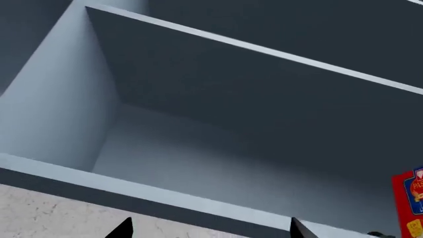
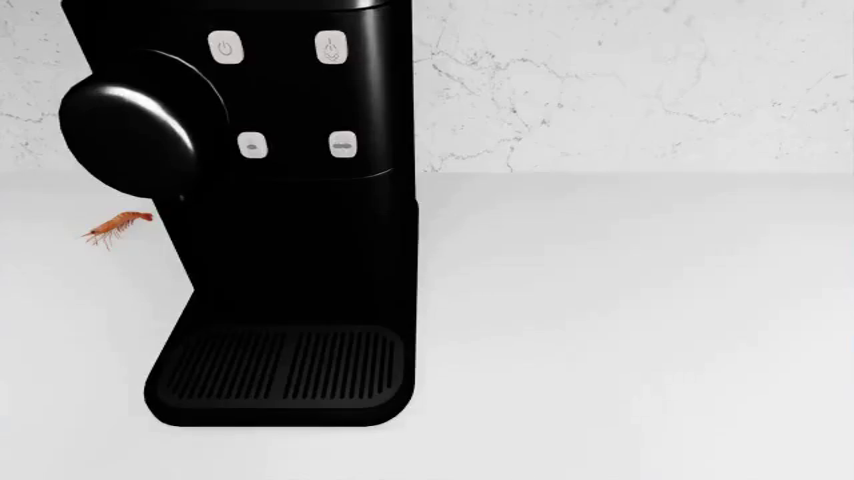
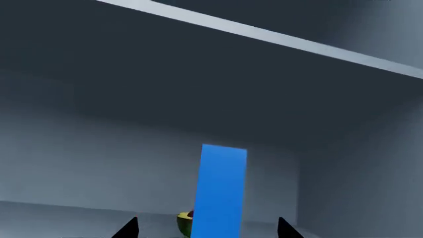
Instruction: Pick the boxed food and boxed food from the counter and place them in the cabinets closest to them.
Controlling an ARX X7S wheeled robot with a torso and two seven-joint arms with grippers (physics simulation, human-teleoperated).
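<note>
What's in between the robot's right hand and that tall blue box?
Nothing. In the right wrist view the hand faces the blue box directly; a small yellow-green thing peeks out beside it.

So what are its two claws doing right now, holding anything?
Left gripper: open, empty.
Right gripper: open, nothing clamped; blue box stands between the tips.

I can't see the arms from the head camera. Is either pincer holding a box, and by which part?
Nothing is held. The left pincer is open before a shelf; the right pincer is open, with the blue box standing free in the cabinet.
</note>
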